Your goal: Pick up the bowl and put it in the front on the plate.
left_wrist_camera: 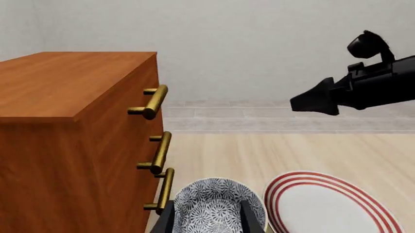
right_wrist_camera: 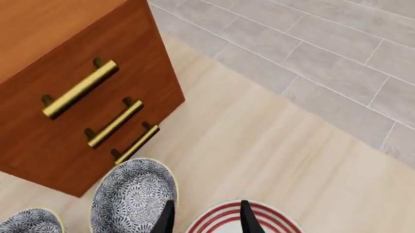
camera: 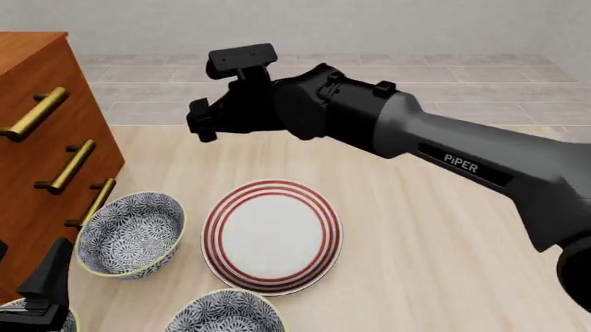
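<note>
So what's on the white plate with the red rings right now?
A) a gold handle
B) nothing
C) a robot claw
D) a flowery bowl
B: in the front view the plate shows only its bare white middle, with one flowery bowl sitting beside it on its left and another bowl just in front of it, neither on it.

Front view: near bowl (camera: 224, 312) cut by bottom edge; corner bowl (camera: 32, 319) mostly hidden behind left gripper (camera: 41, 294), itself cropped, jaw state unreadable. Cabinet (camera: 41, 159) cropped left.
</note>
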You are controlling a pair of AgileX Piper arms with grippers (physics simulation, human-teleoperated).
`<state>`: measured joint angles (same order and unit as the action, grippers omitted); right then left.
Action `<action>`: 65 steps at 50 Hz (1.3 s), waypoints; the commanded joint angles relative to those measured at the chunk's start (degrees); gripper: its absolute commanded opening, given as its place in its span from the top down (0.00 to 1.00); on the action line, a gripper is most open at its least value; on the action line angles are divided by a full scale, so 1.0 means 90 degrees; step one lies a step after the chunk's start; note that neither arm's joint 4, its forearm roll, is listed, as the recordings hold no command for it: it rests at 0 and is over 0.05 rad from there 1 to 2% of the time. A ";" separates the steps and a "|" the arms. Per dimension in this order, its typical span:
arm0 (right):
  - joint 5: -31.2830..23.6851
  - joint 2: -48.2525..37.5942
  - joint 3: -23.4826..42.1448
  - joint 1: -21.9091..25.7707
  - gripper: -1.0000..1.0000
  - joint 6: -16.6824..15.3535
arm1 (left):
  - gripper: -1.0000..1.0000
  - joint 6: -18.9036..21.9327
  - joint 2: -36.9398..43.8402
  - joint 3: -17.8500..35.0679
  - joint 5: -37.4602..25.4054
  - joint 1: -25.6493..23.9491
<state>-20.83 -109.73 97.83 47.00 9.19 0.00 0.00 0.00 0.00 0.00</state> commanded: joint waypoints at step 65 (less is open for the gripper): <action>-0.2533 -0.3133 0.3957 0.0728 0.00 -0.0520 | 0.00 0.0000 0.0000 0.0000 0.0000 0.0000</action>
<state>-41.91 -134.89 130.60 52.79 4.47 0.00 0.00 0.00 0.00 0.00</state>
